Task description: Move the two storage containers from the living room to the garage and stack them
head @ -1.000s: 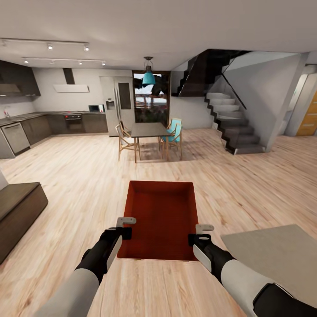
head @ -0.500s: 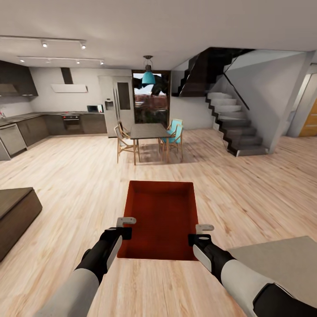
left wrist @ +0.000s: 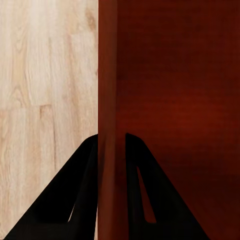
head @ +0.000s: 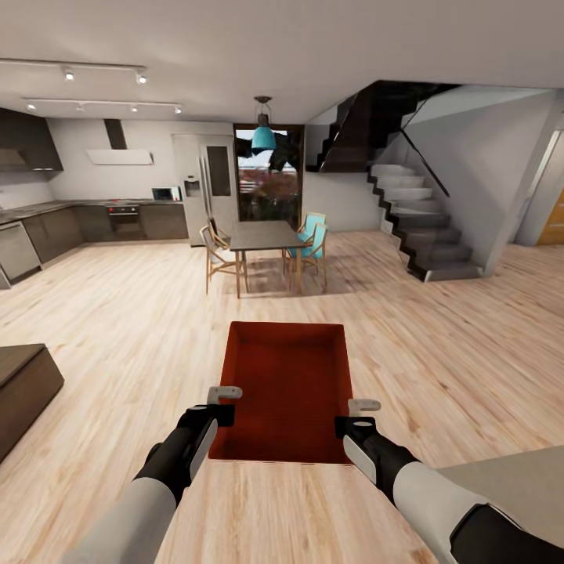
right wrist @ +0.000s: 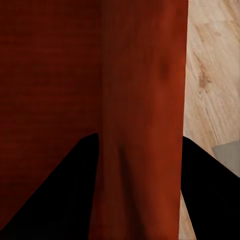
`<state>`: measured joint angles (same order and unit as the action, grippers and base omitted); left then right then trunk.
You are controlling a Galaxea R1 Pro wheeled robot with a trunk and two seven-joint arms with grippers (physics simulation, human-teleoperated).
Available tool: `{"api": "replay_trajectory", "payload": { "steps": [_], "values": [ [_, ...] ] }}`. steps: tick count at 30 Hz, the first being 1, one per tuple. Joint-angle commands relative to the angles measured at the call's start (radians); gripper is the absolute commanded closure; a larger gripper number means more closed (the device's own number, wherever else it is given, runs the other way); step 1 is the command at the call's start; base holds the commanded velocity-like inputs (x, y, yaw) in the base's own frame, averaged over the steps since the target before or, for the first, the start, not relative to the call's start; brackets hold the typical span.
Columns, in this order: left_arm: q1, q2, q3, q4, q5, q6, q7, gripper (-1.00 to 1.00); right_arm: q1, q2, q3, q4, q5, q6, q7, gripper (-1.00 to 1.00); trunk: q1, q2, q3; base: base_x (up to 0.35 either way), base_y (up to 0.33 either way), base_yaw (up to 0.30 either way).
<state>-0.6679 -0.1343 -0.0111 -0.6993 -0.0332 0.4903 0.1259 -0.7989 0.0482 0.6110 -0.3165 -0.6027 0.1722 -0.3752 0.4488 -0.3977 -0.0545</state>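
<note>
Nearest, the two arms reach forward, black sleeves over pale grey shells, carrying a red-orange bin (head: 287, 388) between them above the pale wood-plank floor (head: 141, 313). The left gripper (head: 225, 394) is clamped on the bin's left wall; in the left wrist view (left wrist: 111, 165) its dark tapered fingers (left wrist: 80, 190) pinch the thin, smooth plastic edge from both sides. The right gripper (head: 363, 407) grips the right wall likewise, its black fingers (right wrist: 60, 185) straddling the thicker-looking rim (right wrist: 142, 165). The bin is rectangular, straight-walled, lidless and bare inside. Left of it sits a dark, blocky cabinet (head: 19, 392); right of it, a flat grey rug corner (head: 517, 486). Beyond the bin stands a slim dark table (head: 265, 235) with wooden-legged chairs (head: 218, 249), under a teal pendant lamp (head: 264, 138). Farther left runs a dark kitchen counter (head: 86, 211); farther right, a grey angular staircase (head: 415, 227).
</note>
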Motion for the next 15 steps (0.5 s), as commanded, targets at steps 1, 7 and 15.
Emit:
{"api": "replay_trajectory", "payload": {
  "steps": [1,7,15],
  "values": [
    [-0.001,-0.001,0.020,-0.003,-0.039,0.010,0.020,1.00,0.000,-0.001,-0.005,-0.001,0.019,0.008,-0.012,1.00,0.001,-0.002,-0.002,0.321,0.000,0.000],
    [-0.001,-0.001,0.021,-0.001,-0.039,0.010,0.020,1.00,0.000,-0.001,-0.005,-0.001,0.018,0.007,-0.012,1.00,0.001,-0.002,-0.002,0.321,0.000,0.000],
    [-0.001,-0.001,0.022,0.000,-0.036,0.010,0.020,1.00,0.000,-0.001,-0.005,-0.002,0.018,0.006,-0.012,1.00,0.001,-0.002,-0.002,0.322,0.000,0.000]
  ]
}}
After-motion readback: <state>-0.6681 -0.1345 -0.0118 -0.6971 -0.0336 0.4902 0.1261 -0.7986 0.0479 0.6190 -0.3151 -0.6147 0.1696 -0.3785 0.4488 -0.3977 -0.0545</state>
